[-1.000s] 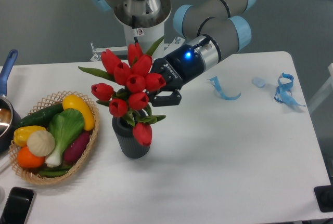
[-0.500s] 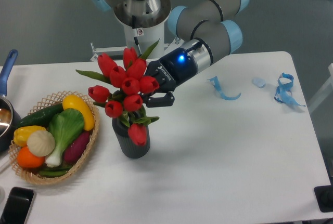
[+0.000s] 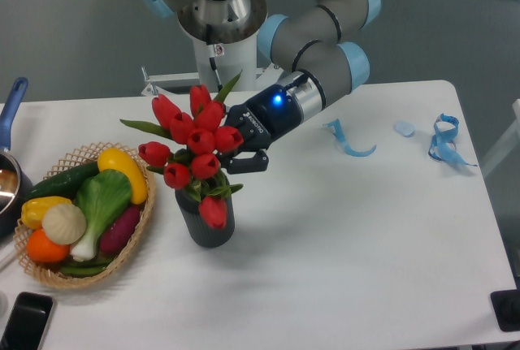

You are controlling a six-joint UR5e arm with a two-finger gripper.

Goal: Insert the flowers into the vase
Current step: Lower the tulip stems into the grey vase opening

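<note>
1. Tulips first: the bunch of red tulip buds with green stems and long green leaves (image 3: 193, 140) stands over the small dark grey ribbed cylinder vase (image 3: 206, 222), its lower stems apparently inside the round mouth, one bud drooping over the rim at the front.
2. Handling, as a judgement: the bunch looks light and top-heavy, the heads spreading wider than the vase; the buds would crush or bend if squeezed, so the bundled stems below the heads are the place to hold.
3. Stems look springy rather than stiff, so the bunch could lean or tip the vase once released.
4. Vase looks small and light; a sideways pull on the flowers could drag or topple it.
5. Gripper: the black two-finger gripper (image 3: 237, 157) reaches in from the right behind the heads. One finger shows beside the buds; whether the fingers clamp the stems or stand apart I cannot tell, as the flowers hide them.
6. Nearby, a woven wicker basket (image 3: 140, 228) of toy vegetables sits just left of the vase on the white table (image 3: 349, 244).
</note>
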